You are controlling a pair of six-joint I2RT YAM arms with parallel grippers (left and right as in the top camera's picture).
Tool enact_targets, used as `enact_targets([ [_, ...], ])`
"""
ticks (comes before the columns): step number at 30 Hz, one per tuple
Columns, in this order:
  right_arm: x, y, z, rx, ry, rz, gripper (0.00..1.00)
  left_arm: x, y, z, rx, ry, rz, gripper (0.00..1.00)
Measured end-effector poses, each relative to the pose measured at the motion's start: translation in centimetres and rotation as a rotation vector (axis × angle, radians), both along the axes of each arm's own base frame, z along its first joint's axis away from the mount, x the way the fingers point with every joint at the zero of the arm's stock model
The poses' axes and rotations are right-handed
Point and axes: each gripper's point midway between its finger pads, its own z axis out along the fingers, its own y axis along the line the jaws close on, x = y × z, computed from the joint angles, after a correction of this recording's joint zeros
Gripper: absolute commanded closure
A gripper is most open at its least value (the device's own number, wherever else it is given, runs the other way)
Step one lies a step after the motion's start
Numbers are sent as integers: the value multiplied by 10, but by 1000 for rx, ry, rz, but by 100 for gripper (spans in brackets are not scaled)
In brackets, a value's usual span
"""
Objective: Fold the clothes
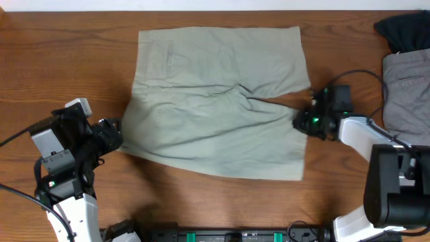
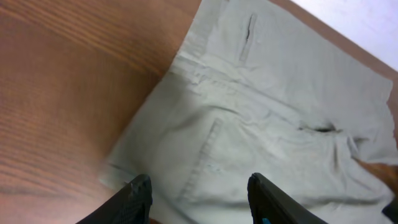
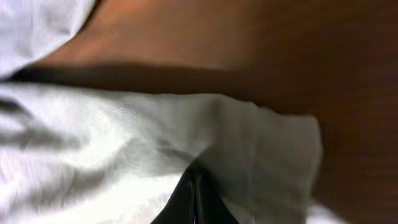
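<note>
Shorts (image 1: 215, 101) lie well apart from grey garment (image 1: 408, 94).

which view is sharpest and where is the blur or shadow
Overhead: sharp and evenly lit, light khaki-green cotton shorts crisp. Left wrist: mildly blurred throughout, brown wooden table grain smeared. Right wrist: too close, cloth out of focus and washed pale, dark shadow band along its edge.

A grey garment (image 1: 407, 94) is laid at the table's (image 1: 67, 54) right edge. A black garment (image 1: 403, 30) is bunched at its far-right corner.
</note>
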Motion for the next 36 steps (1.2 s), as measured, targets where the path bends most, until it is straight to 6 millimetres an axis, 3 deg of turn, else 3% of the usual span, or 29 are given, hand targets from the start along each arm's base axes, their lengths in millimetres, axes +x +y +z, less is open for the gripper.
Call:
enact_targets([
  [3,12,-37,1,-31,-26,-110,97,-1,-1,-2,-4,9,0,48],
  [5,18,-59,2,-41,-56,-158,86,-3,-1,-3,-8,18,0,48],
  [7,24,-71,5,-36,-96,-155,83,-5,-2,-6,-15,35,0,48],
  [17,20,-48,22,156,-178,-7,65,-35,-16,-47,-121,274,-1,46],
  [25,4,-46,86,225,-264,4,58,-52,-24,-100,-208,462,-4,46],
  [27,-4,-43,93,231,-250,2,57,-51,-27,-110,-231,484,-21,46],
  [36,-52,-41,74,209,-13,-62,56,-40,-44,-156,-346,590,-103,46],
])
